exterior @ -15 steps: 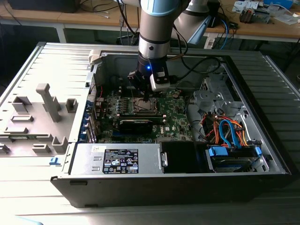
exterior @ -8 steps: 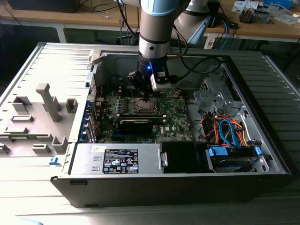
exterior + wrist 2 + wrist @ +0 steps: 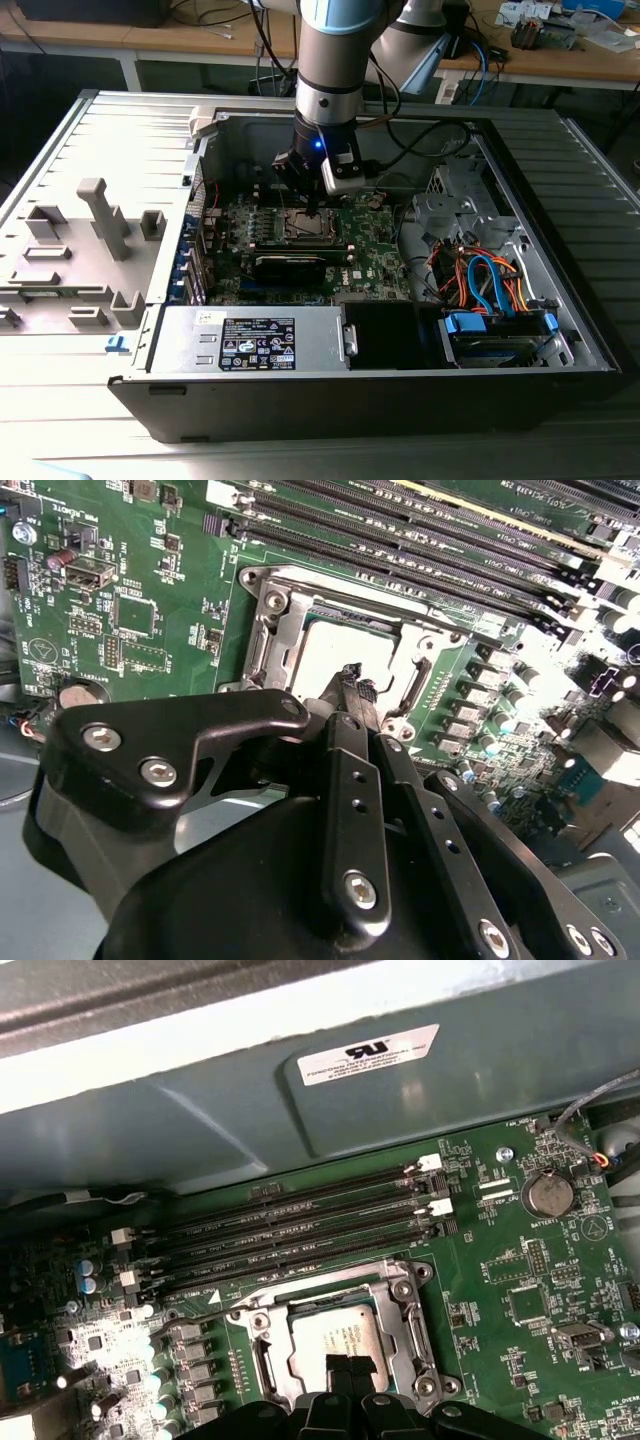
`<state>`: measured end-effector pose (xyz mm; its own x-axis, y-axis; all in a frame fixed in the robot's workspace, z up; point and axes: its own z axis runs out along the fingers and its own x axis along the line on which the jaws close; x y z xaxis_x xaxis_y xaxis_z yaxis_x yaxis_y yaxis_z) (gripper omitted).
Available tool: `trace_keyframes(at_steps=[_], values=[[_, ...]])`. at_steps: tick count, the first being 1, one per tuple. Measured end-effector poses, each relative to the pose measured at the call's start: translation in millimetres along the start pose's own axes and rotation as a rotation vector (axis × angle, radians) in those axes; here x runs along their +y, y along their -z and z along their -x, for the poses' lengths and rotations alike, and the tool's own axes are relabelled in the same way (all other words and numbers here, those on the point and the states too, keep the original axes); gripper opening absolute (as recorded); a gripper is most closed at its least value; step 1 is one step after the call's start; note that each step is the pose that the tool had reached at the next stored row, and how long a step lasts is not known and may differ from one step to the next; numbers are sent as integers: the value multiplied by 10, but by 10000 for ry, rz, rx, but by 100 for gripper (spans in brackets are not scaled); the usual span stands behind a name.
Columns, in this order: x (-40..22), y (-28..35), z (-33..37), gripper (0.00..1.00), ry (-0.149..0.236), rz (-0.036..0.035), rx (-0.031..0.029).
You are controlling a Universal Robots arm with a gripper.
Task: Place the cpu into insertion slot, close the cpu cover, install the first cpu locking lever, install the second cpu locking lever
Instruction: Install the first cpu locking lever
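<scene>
Your black gripper (image 3: 357, 685) has its jaws nearly together, holding nothing, tips just above the silvery-grey square cpu (image 3: 335, 1338). That chip lies in the metal-rimmed insertion slot (image 3: 402, 1305) on the green circuit board (image 3: 375, 255).

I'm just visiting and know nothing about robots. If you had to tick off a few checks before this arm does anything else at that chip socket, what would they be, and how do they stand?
1. The cpu lies in the insertion slot: ok.
2. Chip looks flat, not tilted: ok, as far as both wrist views show.
3. The cpu cover is down around the chip: looks ok; whether it is locked, cannot tell.
4. The gripper is over the socket: ok; fingertips close together.
5. Fingertips touching the chip: cannot tell.
6. Locking levers latched: cannot tell.
</scene>
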<state>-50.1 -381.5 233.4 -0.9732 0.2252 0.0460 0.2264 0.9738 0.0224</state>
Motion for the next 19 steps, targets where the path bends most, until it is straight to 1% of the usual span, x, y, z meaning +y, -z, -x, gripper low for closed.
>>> trace_keyframes(at_steps=[5,7,10,14,17,18,19], values=[[0,0,0,11,112,-4,3],[1,0,0,11,193,5,7],[0,0,0,11,484,-2,16],[0,0,0,11,977,-25,27],[0,-1,1,11,1406,-67,33],[0,-2,1,11,1601,-98,34],[0,-2,0,11,1804,-169,29]])
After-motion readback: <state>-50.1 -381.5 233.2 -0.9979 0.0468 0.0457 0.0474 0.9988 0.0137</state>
